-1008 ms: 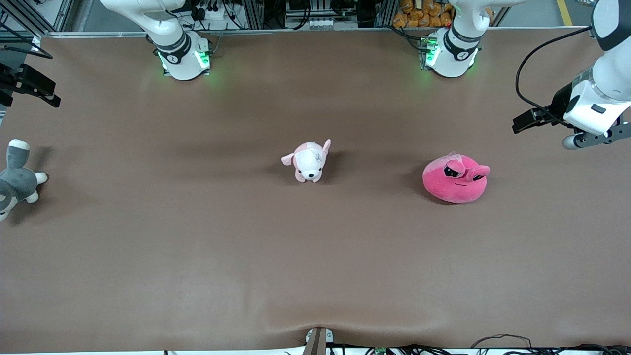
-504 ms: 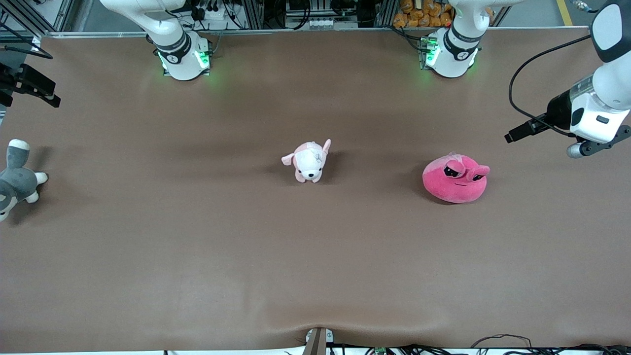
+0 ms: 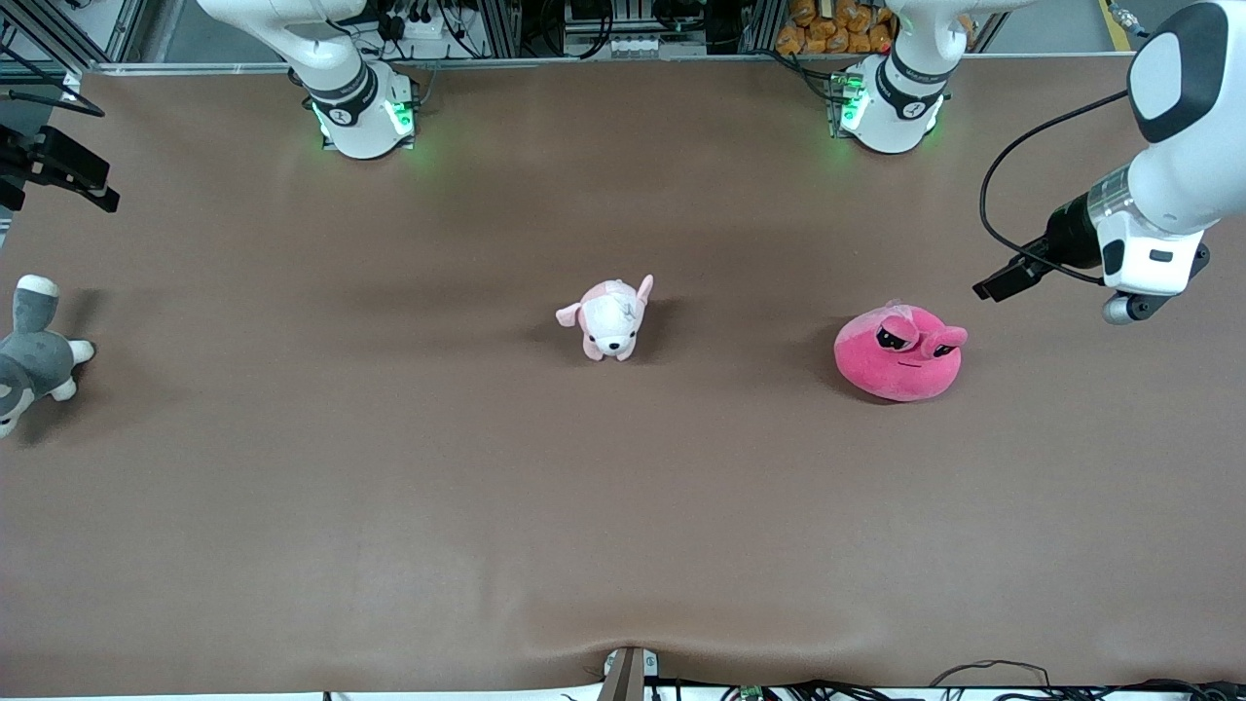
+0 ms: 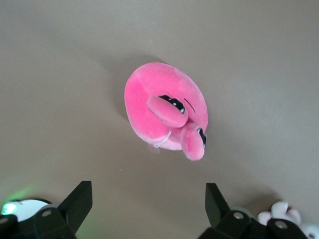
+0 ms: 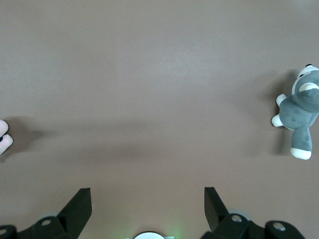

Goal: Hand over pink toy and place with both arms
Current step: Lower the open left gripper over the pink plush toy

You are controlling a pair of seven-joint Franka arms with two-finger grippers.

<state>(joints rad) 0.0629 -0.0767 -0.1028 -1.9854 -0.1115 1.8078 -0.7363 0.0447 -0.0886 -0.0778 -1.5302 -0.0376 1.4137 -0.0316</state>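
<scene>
Pink toy (image 3: 898, 354) sits on the brown table (image 3: 623, 506), right of centre in the front view, eyes up, nothing touching it. Left gripper (image 3: 1119, 307) hangs in the air at the right edge of that view, over bare table toward the left arm's end, well apart from the toy; in the left wrist view its fingers (image 4: 79, 199) stand spread wide and empty, the toy (image 4: 167, 109) framed between them in mid-frame. Right gripper (image 5: 147, 209) is also released and empty, over bare table; in the front view only dark parts at the upper left edge show, too cut off to read. A pale puppy plush (image 3: 608, 318) stands at frame centre; a grey plush (image 3: 29, 355) lies at the left edge, partly cropped. Right arm waits.
</scene>
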